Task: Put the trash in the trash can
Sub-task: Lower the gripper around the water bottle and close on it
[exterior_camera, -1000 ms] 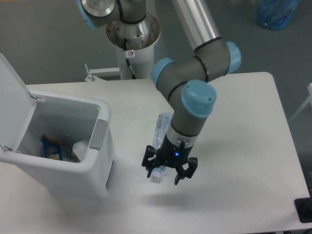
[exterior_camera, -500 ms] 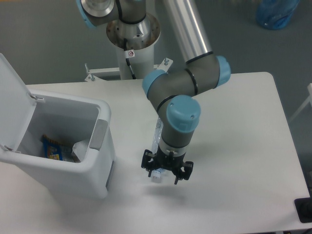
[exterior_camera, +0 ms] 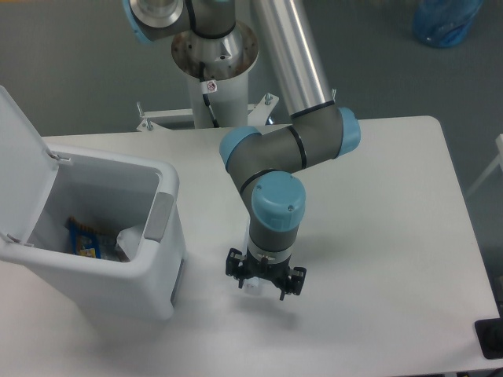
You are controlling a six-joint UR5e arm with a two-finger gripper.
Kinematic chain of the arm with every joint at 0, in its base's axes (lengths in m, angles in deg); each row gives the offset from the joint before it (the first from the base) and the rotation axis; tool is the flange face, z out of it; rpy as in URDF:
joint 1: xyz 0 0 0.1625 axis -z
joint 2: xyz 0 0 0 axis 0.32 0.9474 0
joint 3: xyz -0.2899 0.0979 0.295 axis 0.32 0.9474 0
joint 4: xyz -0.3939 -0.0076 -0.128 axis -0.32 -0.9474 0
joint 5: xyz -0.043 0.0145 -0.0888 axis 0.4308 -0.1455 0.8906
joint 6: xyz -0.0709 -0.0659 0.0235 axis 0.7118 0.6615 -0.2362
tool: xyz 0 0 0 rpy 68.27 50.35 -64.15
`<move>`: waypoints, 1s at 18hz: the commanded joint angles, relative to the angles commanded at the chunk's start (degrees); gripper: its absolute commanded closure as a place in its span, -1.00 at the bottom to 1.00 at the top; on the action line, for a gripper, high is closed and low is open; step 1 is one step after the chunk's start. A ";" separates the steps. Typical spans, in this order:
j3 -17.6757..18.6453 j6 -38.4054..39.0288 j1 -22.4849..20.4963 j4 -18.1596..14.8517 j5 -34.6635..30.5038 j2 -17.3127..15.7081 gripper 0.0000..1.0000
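Arm: 1 UR5e arm (exterior_camera: pixel 275 157), grey links with light blue joint caps, reaches down from 12 o'clock and bends to a wrist pointing straight down at the table (exterior_camera: pixel 377 236).
Gripper: the black gripper (exterior_camera: pixel 264 281) sits low over the white tabletop, just at 3 o'clock of the bin's near corner; its 2 fingers are spread to either side of a small white piece between them. Whether they press on it, I cannot tell.
Bottle: only a white bit of the bottle (exterior_camera: pixel 253 284) shows, under the gripper; the wrist hides the rest.
Trash can: the white trash can (exterior_camera: pixel 149 271) stands at 9 o'clock on the table, its flip lid (exterior_camera: pixel 20 169) swung up and back, a grey panel (exterior_camera: pixel 159 216) on the side facing the arm.
Inside the can: a blue packet (exterior_camera: pixel 82 239) and pale crumpled material lie at the bottom.
Wrapper: I cannot pick it out.
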State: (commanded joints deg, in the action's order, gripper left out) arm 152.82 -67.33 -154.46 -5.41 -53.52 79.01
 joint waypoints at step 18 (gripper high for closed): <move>1.05 0.09 1.76 -1.32 -4.22 0.88 -0.68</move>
State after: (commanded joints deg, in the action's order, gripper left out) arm 153.88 -67.24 -152.70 -6.72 -57.74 79.89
